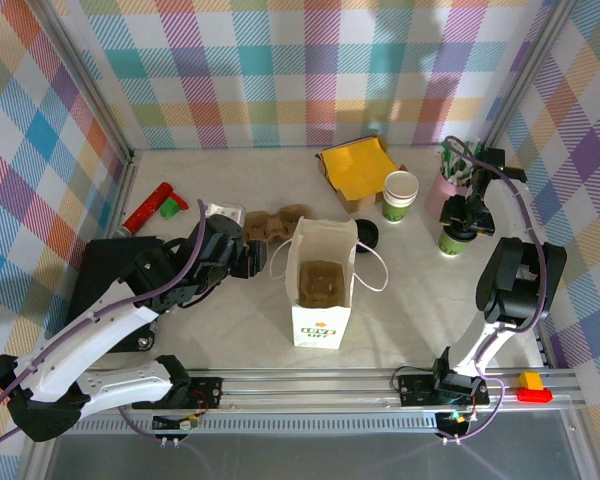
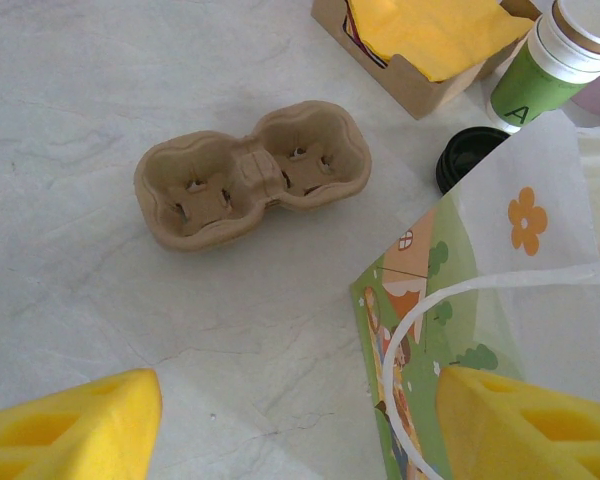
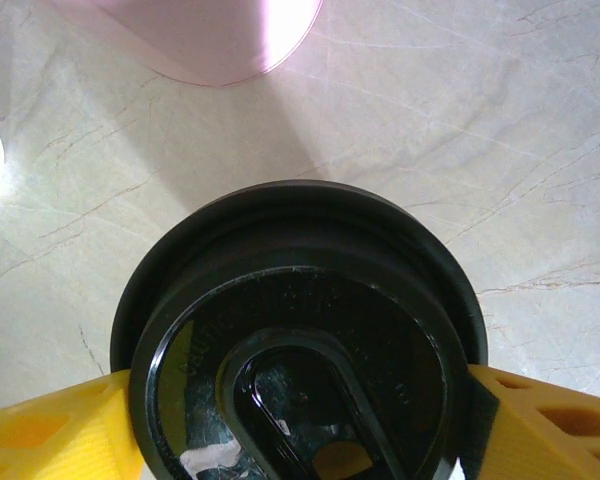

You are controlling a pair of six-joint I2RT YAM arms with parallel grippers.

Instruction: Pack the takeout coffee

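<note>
The takeout coffee [image 1: 450, 243], a white cup with a green lower band, stands at the right of the table with a black lid [image 3: 300, 340] on it. My right gripper [image 3: 300, 430] is right above it, and its yellow fingers [image 3: 50, 430] are closing on both sides of the lid's rim. The cup's body is hidden under the lid in the right wrist view. My left gripper [image 2: 300, 425] hangs open over bare table just left of the printed paper bag [image 1: 325, 290], nothing between its fingers. The bag stands open with a pulp carrier inside.
An empty two-cup pulp carrier [image 2: 250, 175] lies left of the bag. Behind the bag are a loose black lid [image 2: 470, 155], a stack of cups [image 2: 560, 60] and a box of yellow napkins [image 2: 430, 40]. A pink cup [image 3: 200, 35] of sticks stands close behind the coffee.
</note>
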